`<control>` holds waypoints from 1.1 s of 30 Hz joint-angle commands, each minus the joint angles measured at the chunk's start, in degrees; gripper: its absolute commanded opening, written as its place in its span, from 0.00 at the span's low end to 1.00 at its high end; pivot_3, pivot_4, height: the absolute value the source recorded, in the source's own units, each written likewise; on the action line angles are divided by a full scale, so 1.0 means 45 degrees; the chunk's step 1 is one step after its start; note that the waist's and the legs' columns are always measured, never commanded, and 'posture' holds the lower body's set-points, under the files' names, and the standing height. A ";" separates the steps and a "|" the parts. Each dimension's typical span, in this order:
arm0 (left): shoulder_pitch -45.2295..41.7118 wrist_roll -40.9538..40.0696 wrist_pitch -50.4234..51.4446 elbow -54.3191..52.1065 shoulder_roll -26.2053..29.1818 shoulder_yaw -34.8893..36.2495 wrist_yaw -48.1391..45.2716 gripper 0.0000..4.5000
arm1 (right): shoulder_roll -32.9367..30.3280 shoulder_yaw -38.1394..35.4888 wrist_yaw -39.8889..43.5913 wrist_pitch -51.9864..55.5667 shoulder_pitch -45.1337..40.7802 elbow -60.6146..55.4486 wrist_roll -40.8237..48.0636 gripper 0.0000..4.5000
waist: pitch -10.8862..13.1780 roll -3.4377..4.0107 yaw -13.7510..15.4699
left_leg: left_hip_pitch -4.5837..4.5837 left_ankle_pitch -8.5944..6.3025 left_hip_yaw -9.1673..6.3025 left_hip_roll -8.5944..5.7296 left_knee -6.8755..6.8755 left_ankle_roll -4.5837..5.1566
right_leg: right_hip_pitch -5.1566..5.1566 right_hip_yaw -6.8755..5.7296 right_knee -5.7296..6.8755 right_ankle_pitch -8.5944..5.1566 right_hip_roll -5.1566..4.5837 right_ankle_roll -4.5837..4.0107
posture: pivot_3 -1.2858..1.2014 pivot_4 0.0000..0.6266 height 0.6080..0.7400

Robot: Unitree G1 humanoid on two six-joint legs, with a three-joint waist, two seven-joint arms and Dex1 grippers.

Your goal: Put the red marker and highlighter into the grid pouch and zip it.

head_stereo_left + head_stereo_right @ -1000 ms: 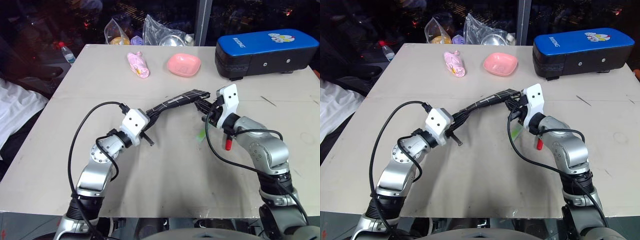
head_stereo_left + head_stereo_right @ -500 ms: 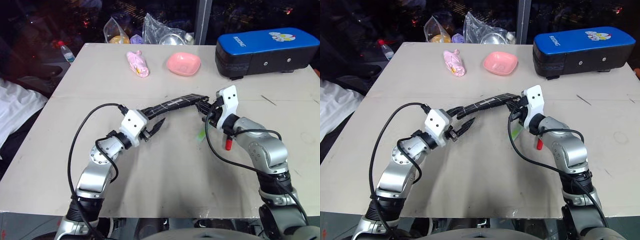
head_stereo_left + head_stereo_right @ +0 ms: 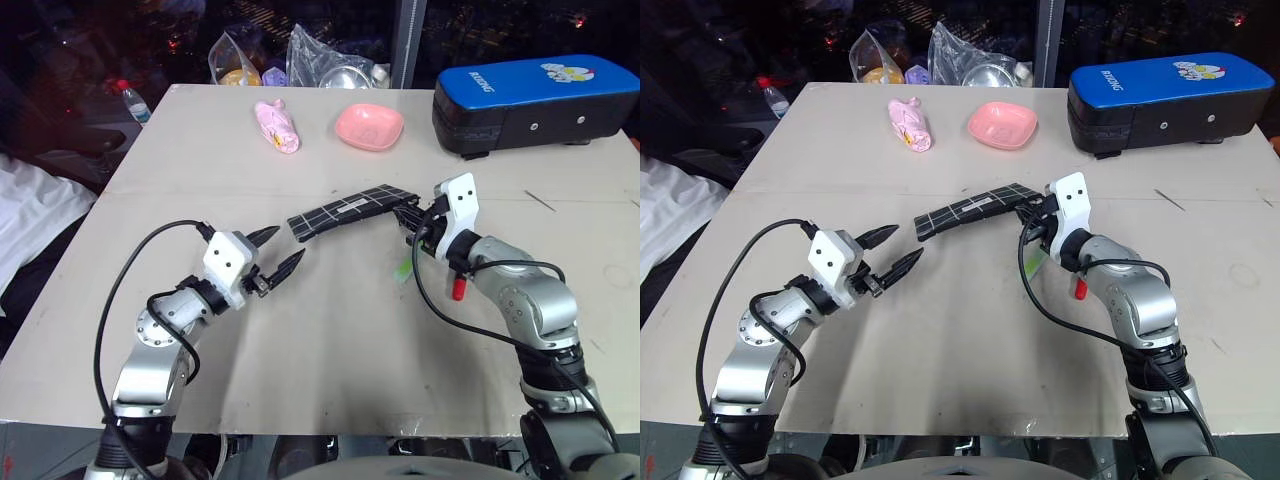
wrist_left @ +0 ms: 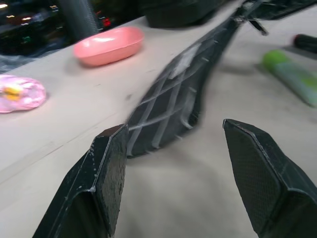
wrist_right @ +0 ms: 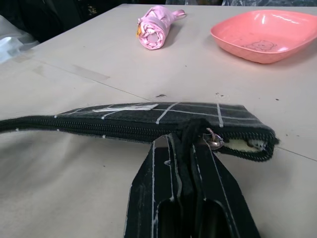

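Grid pouch point(image 3: 348, 211): black fabric with white grid lines, lying near the middle of the table point(image 3: 300, 350), its far end by the right arm.

Change noted: a second ago the left claw point(image 3: 277, 253) was clamped on the near end of the pouch, lifting it; it has since let go and drawn back toward the robot's left. Its two black fingers now stand wide apart and hold nothing, with the pouch's freed end just beyond the tips. Judgement: the two-handed hold has ended, probably to free the left arm for another job.

Right claw point(image 5: 181, 148): closed tight on the black zipper pull cord at the pouch's end; there the zip stands a little open, a pale lining showing.

Highlighter point(image 3: 402, 270): light green, on the table beside the right arm, outside the pouch.

Red marker point(image 3: 456, 291): red end visible below the right wrist, also outside the pouch. Judgement: neither item is loaded yet; zipping remains.

Other items at the far edge: pink dish point(image 3: 369, 126), pink folded bundle point(image 3: 277, 128), blue-and-black hard case point(image 3: 535, 103).
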 commanded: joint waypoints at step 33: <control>-0.4384 0.2162 -0.9408 0.7605 -0.0198 -0.1745 -0.1106 0.08 | -0.0031 -0.0041 -0.0071 0.0394 0.0132 -0.1107 0.0056 0.00 | 0.0002 -0.0007 -0.0022 | -0.0004 0.0000 0.0027 0.0013 -0.0001 0.0002 | -0.0016 0.0017 0.0004 0.0005 0.0029 0.0012 | 0.52 0.24 1.00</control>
